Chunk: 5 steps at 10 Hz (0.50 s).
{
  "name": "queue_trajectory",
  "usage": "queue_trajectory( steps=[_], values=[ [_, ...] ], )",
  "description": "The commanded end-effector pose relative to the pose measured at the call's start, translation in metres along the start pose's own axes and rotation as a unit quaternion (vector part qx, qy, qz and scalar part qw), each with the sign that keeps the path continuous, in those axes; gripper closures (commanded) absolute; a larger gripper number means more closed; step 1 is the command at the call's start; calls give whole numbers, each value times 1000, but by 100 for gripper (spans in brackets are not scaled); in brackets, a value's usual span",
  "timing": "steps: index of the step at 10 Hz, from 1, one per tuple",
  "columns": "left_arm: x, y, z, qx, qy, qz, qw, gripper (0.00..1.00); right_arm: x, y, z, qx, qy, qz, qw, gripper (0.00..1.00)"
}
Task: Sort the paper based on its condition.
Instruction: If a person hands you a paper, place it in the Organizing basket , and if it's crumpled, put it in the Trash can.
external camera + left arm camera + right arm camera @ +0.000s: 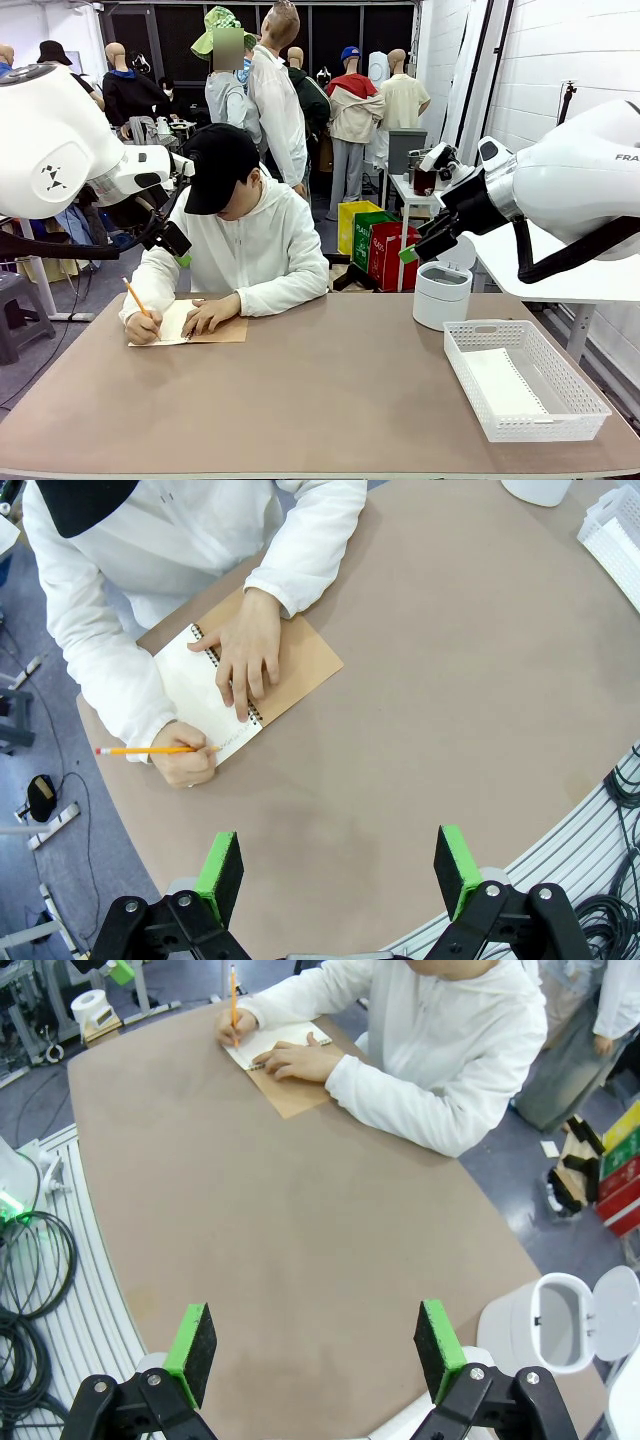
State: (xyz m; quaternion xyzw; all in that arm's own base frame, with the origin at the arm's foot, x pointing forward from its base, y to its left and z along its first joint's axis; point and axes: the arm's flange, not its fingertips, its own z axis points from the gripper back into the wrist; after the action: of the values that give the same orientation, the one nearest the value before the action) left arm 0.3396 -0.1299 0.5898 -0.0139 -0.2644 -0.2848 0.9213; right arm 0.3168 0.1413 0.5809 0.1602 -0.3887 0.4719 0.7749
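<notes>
The paper (pixel 500 385) is a thin white sheet. It lies flat in the white basket (pixel 465 385) at the robot's right end of the brown table (pixel 330 400). A row of tiny holes runs down one long side of the sheet. It looks smooth, but it is too small to tell more.

Just beyond the basket stands a small white bin (pixel 442 292) with its lid tipped open. At the other end of the far side, a person in a white hoodie and black cap leans over a notebook (pixel 190 325). One hand (pixel 142 326) holds an orange pencil (pixel 133 296) on the page. The other hand (pixel 210 318) lies flat on the notebook.

The left claw (pixel 180 255) hangs high in the air, up near the person's shoulder and well above the table. In its wrist view the left claw (pixel 340 870) looks down on the notebook, its two green pads (pixel 220 875) wide apart with nothing between them. The right claw (pixel 420 245) hangs in the air above the bin. In its wrist view the right claw (pixel 315 1345) is wide open too and holds nothing, with bare table below.

The near wall of the basket hides the near end of the paper. In the front view just one green tip shows on each claw. The left wrist view cuts the basket off, so just a corner (pixel 612 530) shows.
</notes>
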Motion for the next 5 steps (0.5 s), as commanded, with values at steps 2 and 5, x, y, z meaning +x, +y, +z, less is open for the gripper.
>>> queue_trajectory(
  steps=[2,5],
  values=[
    [0,1,1,0,-1,-1,1000,0,0,0,0,-2,1,0,1000,0],
    [0,1,1,0,-1,-1,1000,0,0,0,0,-2,1,0,1000,0]
  ],
)
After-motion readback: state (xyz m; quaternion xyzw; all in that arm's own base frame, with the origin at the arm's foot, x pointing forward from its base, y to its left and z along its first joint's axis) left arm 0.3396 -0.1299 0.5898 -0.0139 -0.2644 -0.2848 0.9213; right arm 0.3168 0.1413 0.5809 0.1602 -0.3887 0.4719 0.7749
